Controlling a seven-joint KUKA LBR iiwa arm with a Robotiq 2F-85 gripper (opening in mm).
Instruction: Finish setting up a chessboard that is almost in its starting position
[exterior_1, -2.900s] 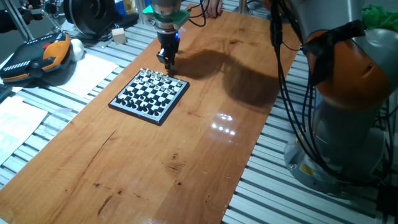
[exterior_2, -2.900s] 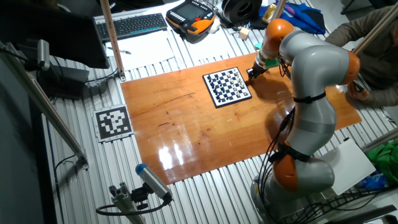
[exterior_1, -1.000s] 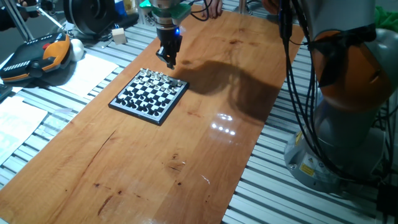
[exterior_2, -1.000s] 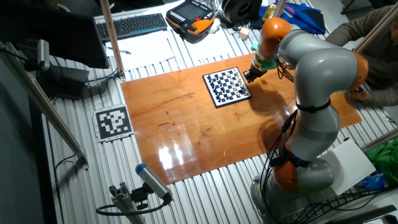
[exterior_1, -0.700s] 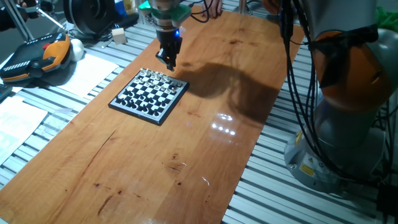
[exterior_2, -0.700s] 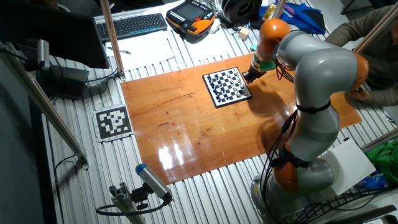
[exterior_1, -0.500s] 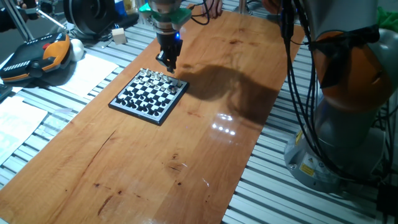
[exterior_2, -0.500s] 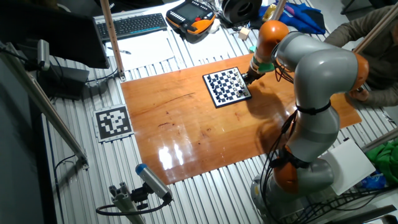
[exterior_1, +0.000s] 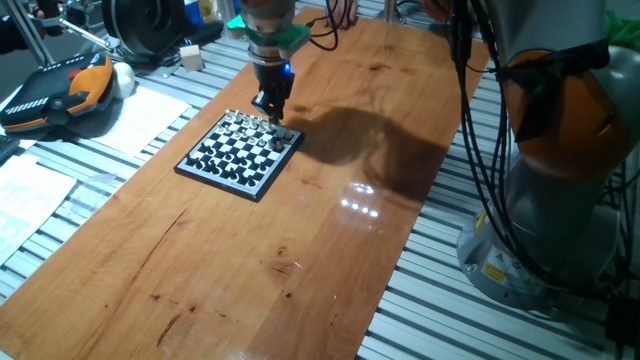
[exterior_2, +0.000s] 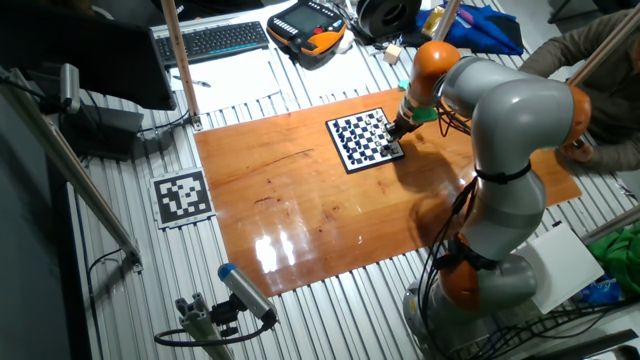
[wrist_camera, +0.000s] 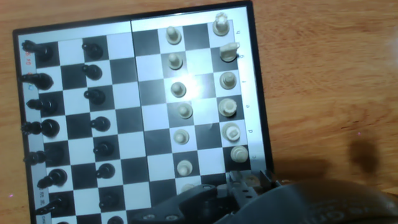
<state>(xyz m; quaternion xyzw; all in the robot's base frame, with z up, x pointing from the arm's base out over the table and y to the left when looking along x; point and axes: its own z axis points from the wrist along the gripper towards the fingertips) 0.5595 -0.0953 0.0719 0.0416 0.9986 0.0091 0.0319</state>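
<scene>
Hovering over the chessboard (wrist_camera: 143, 118) corner, tool (exterior_1: 272, 108), most likely gripping something; pale pieces (wrist_camera: 227, 107) distinct only close-up.

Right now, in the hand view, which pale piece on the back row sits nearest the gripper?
The pale piece at the bottom of the edge column, right against the gripper body. The others on the chessboard stand farther up.

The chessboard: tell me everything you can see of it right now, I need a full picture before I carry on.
The chessboard is a small square board of black and white checks with a dark rim, lying flat on the wooden table. In the hand view dark pieces fill two files on the left, pale pieces two on the right; the middle squares are bare. The tool hangs over the pale side's corner, hiding the squares there. It is most likely gripping something.
</scene>
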